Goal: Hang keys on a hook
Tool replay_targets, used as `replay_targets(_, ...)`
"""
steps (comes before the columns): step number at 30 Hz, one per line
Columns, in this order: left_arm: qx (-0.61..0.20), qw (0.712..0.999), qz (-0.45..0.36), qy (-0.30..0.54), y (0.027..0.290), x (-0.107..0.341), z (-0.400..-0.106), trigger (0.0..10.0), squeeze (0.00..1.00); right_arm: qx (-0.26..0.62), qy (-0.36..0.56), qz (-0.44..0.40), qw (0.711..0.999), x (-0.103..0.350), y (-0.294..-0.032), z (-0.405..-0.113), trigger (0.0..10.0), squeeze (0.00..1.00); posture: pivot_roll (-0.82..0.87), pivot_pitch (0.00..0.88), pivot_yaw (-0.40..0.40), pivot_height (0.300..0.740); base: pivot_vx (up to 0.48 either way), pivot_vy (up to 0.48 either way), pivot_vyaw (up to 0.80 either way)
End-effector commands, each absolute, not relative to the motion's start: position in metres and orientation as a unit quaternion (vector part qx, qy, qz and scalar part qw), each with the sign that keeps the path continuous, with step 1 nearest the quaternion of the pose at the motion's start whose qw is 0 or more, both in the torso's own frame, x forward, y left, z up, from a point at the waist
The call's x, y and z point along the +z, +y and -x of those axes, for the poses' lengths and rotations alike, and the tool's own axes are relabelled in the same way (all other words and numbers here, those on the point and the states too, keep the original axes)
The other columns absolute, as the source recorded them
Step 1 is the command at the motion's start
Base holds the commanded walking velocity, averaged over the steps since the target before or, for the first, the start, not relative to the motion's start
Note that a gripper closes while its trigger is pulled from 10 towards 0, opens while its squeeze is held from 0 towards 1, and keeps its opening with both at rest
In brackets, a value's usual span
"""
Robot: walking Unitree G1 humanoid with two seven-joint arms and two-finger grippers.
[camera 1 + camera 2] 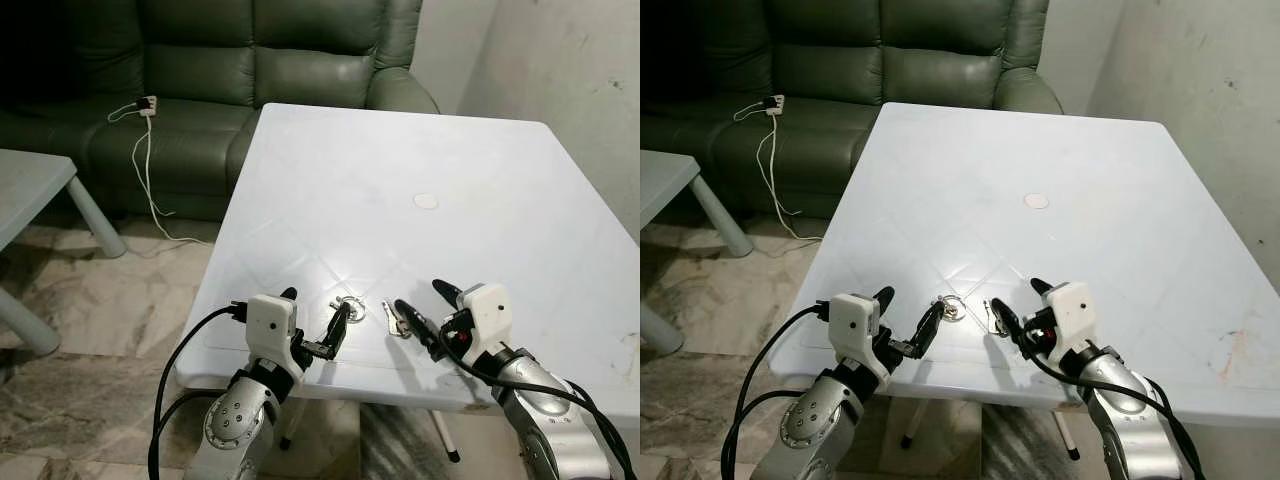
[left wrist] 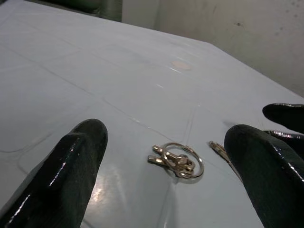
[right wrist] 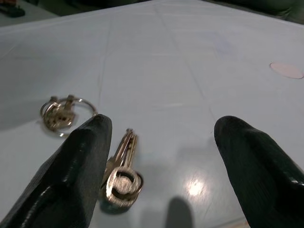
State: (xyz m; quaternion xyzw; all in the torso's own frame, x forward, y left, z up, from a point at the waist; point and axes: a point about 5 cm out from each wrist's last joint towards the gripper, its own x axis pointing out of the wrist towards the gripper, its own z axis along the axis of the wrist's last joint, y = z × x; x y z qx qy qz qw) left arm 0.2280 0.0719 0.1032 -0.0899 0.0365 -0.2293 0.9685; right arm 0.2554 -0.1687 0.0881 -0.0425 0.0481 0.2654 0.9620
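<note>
A small metal key ring (image 1: 349, 305) with a clasp lies on the white table (image 1: 400, 160) near its front edge. A pair of keys (image 1: 392, 318) on their own ring lies just to its right. My left gripper (image 1: 315, 312) is open and low over the table, just left of the key ring, which sits between and ahead of its fingers (image 2: 71, 171) in the left wrist view. My right gripper (image 1: 428, 303) is open beside the keys (image 3: 121, 171); its left finger (image 3: 71, 180) hangs close over them. Neither gripper touches anything.
A round white mark (image 1: 426, 201) is set in the tabletop farther back. Behind the table stands a dark green sofa (image 1: 250, 70) with a power strip and white cable (image 1: 146, 106). A low side table (image 1: 30, 190) stands at the left, a wall at the right.
</note>
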Motion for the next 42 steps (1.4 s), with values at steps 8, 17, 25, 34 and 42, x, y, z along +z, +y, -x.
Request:
replay_targets(8,-0.231,0.968,0.090,0.037,0.068,0.107,-0.224,10.0,0.00,0.277,0.067,0.057,0.957,0.087,-0.166,-0.253,10.0,0.00,-0.04,0.072,-0.096,0.740,0.000,0.000,0.00)
replay_targets(17,-0.229,0.969,0.089,0.039,0.068,0.107,-0.224,10.0,0.00,0.278,0.088,0.062,0.954,0.083,-0.160,-0.252,10.0,0.00,-0.03,0.069,-0.098,0.740,0.000,0.000,0.00)
replay_targets(25,-0.230,0.968,0.089,0.039,0.067,0.107,-0.225,10.0,0.00,0.293,0.094,0.069,0.949,0.081,-0.159,-0.249,10.0,0.00,-0.03,0.064,-0.096,0.740,0.000,0.000,0.00)
replay_targets(34,-0.231,0.968,0.090,0.040,0.066,0.108,-0.225,10.0,0.00,0.297,0.101,0.076,0.946,0.079,-0.158,-0.248,10.0,0.00,-0.03,0.067,-0.098,0.740,0.000,0.000,0.00)
replay_targets(42,-0.227,0.969,0.091,0.040,0.067,0.108,-0.225,10.0,0.00,0.308,0.114,0.067,0.942,0.077,-0.157,-0.245,10.0,0.00,-0.03,0.074,-0.101,0.740,0.000,0.000,0.00)
